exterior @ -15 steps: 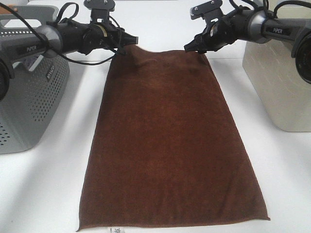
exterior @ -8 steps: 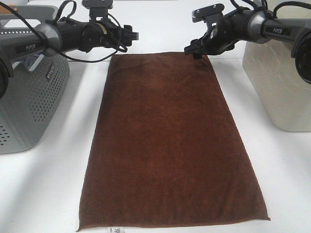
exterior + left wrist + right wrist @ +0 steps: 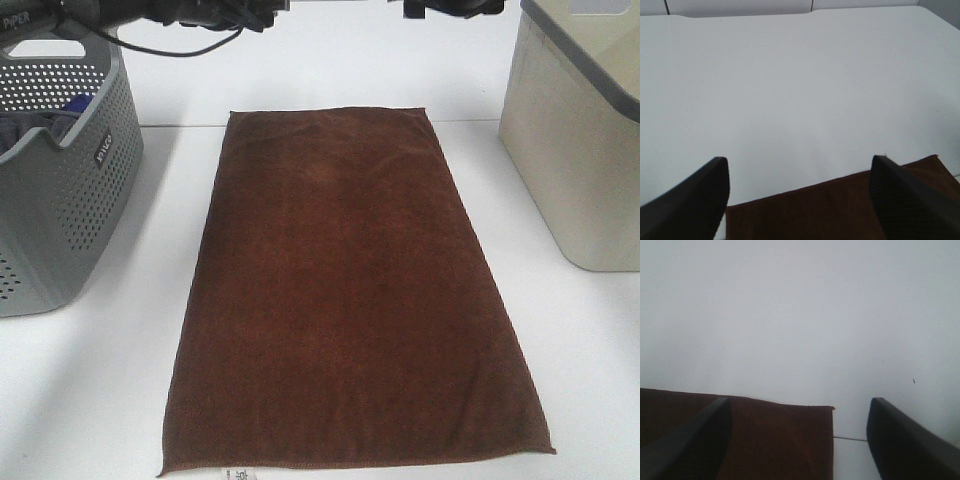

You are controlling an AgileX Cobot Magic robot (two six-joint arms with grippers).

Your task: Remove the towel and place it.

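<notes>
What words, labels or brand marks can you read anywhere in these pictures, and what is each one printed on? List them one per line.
"PIPER": white letters on the left arm, cut off at the top edge of the high view.
Small white logo on the grey basket: too blurred to read.
White tag on the towel: dark print, too small to read.
Beige bin: no text visible.
Wrist views: no text.

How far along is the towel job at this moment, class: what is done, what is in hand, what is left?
Done: the towel lies spread flat on the white table, outside the grey basket. In hand: nothing; the left gripper and right gripper are open, above its far edge. Left: apparently only pulling the arms clear.
</notes>
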